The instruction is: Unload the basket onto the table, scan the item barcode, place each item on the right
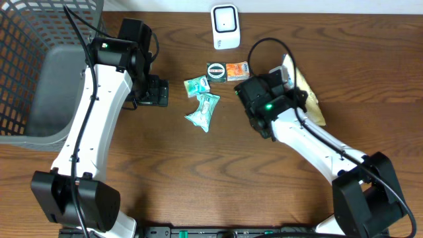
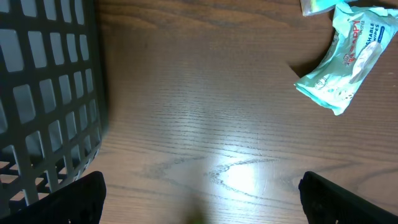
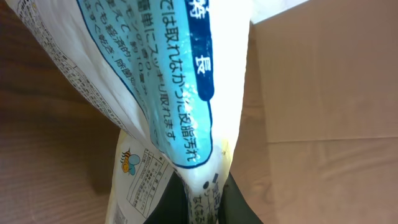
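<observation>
Right claw point(image 3: 202, 208) tight on white, perhaps plastic packet point(image 3: 186, 74), blue Japanese lettering.

- A brown wooden table point(image 1: 198, 172) fills nearly all of the overhead view, its grain running left to right.
- Along the far edge, 1 pale strip point(image 1: 330, 5) shows beyond the wood, perhaps floor or wall; too little is visible to tell.
- A white glare point(image 2: 242, 177) of light lies on the tabletop in the left wrist view.
- A dark mesh basket point(image 1: 26, 39) with a grey lining stands at the table's left side.
</observation>
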Action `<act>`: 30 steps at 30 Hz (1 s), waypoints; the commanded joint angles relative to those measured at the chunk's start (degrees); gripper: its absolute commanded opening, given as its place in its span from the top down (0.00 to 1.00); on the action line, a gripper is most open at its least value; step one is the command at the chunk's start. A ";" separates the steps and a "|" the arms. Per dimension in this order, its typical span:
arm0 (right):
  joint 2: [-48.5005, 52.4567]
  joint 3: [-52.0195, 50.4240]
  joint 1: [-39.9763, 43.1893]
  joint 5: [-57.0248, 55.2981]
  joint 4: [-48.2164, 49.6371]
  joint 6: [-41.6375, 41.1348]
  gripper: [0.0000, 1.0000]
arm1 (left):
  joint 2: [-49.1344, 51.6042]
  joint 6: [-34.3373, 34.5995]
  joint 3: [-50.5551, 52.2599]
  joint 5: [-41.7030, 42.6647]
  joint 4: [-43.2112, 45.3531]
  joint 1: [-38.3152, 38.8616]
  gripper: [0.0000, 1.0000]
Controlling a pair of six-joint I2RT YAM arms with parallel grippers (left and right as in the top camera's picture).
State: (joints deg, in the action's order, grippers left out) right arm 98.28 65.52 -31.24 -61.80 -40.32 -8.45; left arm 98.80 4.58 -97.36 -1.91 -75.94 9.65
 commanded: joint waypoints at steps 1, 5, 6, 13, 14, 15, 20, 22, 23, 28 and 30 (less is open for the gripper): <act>-0.17 0.09 2.60 4.11 2.10 7.39 0.99 | 0.15 0.66 0.17 -0.92 -0.02 -0.20 0.02; 2.03 0.04 5.92 4.31 2.40 9.18 0.99 | 0.15 0.66 0.17 -0.92 -0.02 -0.20 0.02; 2.67 0.04 6.51 6.34 2.34 10.75 0.99 | 0.15 0.66 0.17 -0.92 0.00 -0.20 0.02; 7.52 0.04 6.36 13.97 1.60 11.58 0.92 | 0.15 0.66 0.17 -0.92 0.00 -0.20 0.02; 8.24 0.04 6.01 12.90 1.18 11.23 0.89 | 0.15 0.68 0.17 -0.92 -0.02 -0.20 0.02; 8.66 0.04 5.55 12.04 0.63 11.23 0.85 | 0.15 0.66 0.17 -0.92 -0.02 -0.20 0.02; 8.31 0.13 0.94 11.10 -2.54 10.29 0.61 | 0.15 0.66 0.17 -0.92 -0.02 -0.20 0.03; 8.04 0.90 -3.30 11.13 -5.46 7.56 0.57 | 0.15 0.66 0.17 -0.92 -0.02 -0.20 0.02; 8.04 1.33 -4.70 11.10 -6.56 6.45 0.57 | 0.15 0.68 0.17 -0.92 0.00 -0.20 0.02; 8.07 4.13 -11.04 11.17 -9.22 2.29 0.64 | 0.15 0.66 0.17 -0.92 -0.02 -0.20 0.02; 8.04 5.20 -12.04 11.67 -9.09 1.25 0.51 | 0.15 0.66 0.17 -0.92 0.00 -0.20 0.02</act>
State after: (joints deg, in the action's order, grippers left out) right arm 106.48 67.83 -41.74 -49.58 -49.39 -2.70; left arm 98.80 4.58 -97.36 -1.91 -75.94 9.65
